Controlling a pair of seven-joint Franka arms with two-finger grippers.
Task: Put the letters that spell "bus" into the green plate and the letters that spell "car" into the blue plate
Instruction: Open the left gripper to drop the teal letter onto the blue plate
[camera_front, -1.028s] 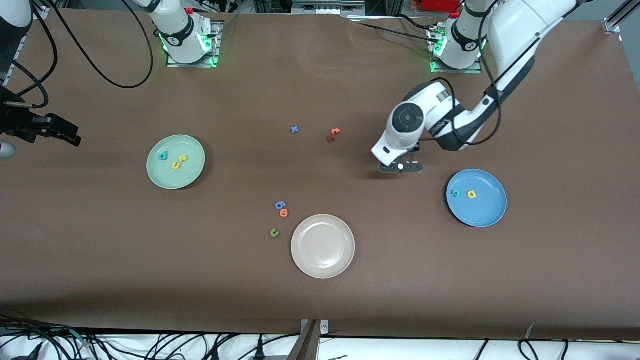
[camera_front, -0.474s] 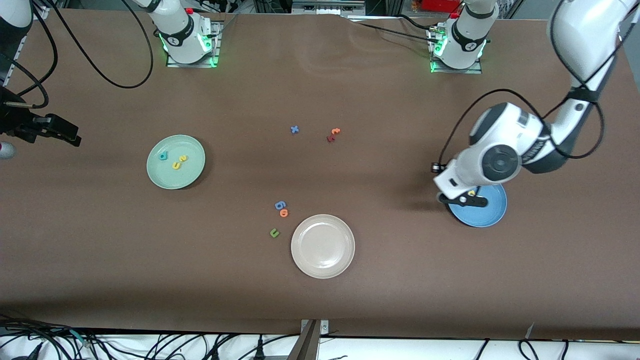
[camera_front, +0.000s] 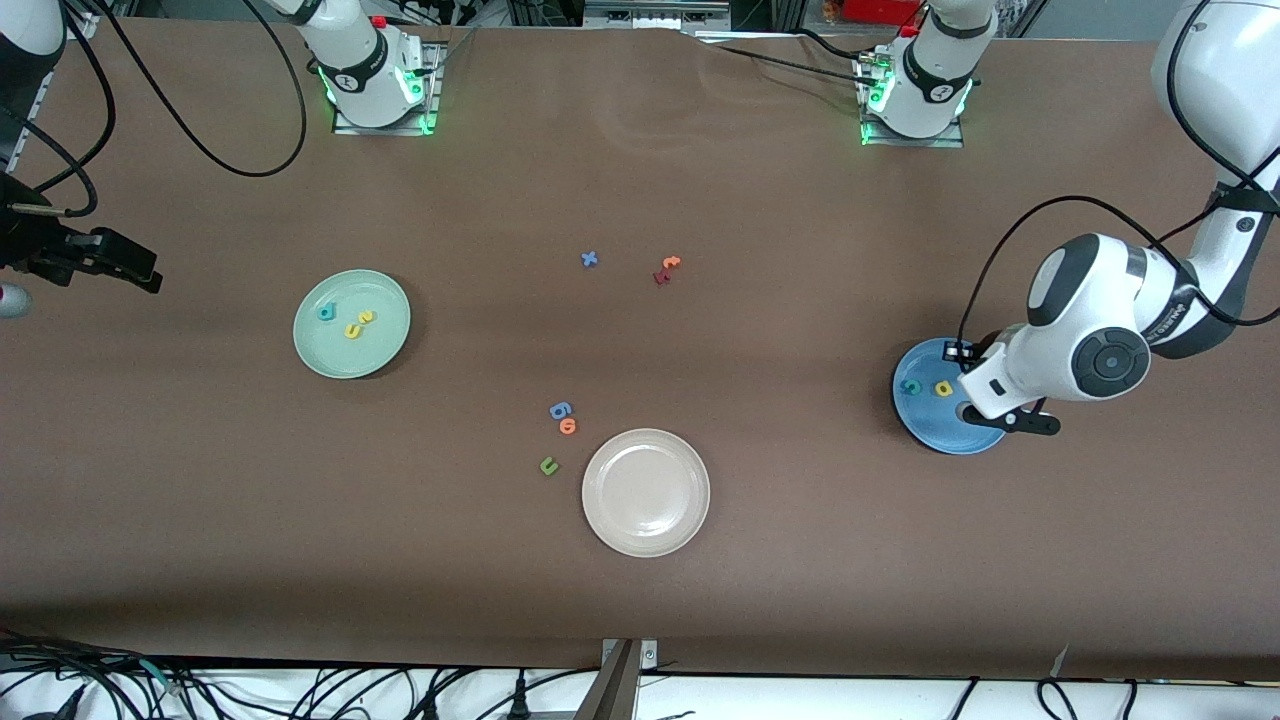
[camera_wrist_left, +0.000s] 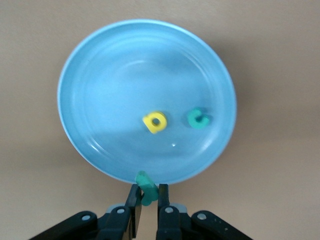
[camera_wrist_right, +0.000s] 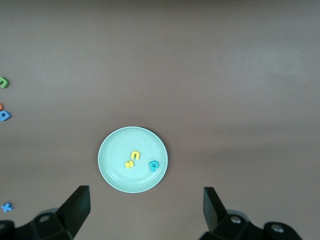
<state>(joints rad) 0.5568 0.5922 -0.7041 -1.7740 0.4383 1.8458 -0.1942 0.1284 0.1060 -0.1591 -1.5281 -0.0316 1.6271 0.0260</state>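
Front view: the left gripper is seen over the blue plate, where a teal c and yellow a lie. The green plate, toward the right arm's end, holds a teal b, yellow u and yellow s.

Left wrist view: a teal r is pinched between closed fingers over the plate's edge.

Right wrist view: the right gripper, spread wide and empty, is parked high over the green plate.
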